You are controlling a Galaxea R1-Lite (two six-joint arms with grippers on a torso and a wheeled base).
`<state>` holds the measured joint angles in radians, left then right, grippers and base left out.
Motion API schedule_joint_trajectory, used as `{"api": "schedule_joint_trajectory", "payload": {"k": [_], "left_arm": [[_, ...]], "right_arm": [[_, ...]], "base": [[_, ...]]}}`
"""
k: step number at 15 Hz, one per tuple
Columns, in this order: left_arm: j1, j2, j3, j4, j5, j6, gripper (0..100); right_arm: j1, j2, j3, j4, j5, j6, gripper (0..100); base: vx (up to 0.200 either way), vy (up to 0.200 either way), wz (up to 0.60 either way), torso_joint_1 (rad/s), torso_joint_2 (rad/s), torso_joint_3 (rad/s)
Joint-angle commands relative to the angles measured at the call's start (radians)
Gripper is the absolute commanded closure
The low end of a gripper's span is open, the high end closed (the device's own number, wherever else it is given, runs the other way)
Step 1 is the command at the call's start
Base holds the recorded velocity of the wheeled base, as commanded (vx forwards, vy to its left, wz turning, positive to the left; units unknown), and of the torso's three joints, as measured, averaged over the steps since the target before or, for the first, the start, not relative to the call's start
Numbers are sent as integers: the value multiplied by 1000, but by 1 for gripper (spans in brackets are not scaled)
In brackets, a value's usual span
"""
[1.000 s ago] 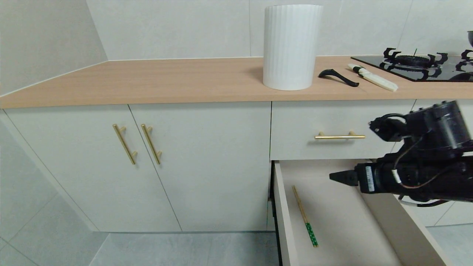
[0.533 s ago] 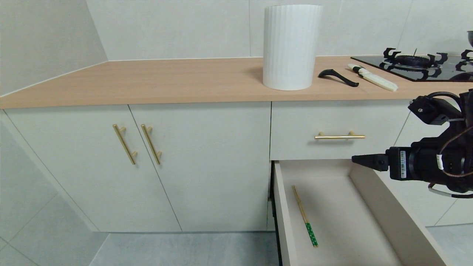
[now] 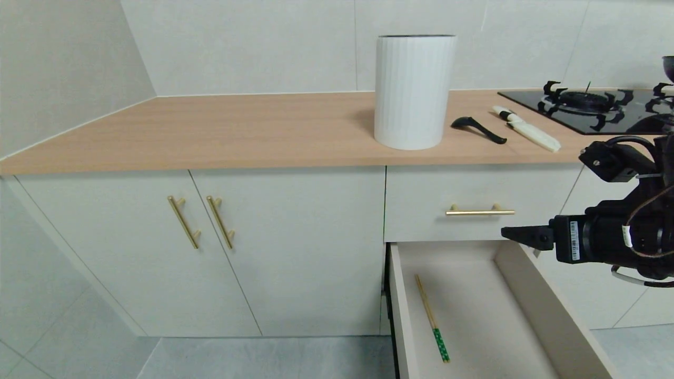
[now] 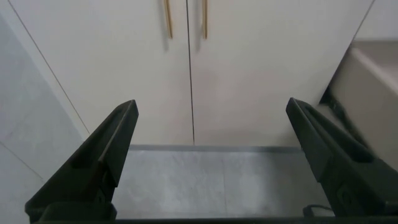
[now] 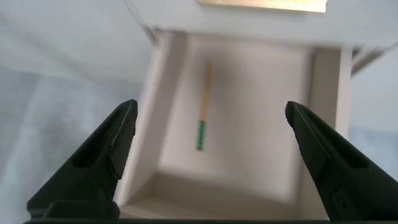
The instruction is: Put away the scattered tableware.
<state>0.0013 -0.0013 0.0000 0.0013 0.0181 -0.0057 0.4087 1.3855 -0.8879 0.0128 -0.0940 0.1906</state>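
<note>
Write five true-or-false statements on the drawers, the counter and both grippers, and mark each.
1. The chopsticks lie in the open drawer. True.
2. The right gripper grips the chopsticks. False: it is open, apart from them.
3. The black spoon lies between the white canister and the knife. True.
4. The upper drawer is pulled out. False: it is shut; the lower one is open.
5. The left gripper is shut. False: it is open.

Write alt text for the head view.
An open lower drawer holds green-ended chopsticks; the right tool hangs by its far right corner. On the wooden counter above sit a white ribbed canister, a black spoon and a cream utensil.
</note>
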Motion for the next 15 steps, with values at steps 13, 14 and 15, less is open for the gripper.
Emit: {"api": "schedule_joint_trajectory", "payload": {"k": [13,14,15], "left_arm": [[0,1,0,0,0,0,0],[0,1,0,0,0,0,0],[0,1,0,0,0,0,0]], "right_arm": [[2,35,21,0,2,-22,0],[2,35,21,1,2,-22,0],[2,36,21,0,2,-23,0]], "base": [[0,0,0,179,-486,-295],[0,0,0,207,-500,-276],[0,0,0,217,-515,-281]]}}
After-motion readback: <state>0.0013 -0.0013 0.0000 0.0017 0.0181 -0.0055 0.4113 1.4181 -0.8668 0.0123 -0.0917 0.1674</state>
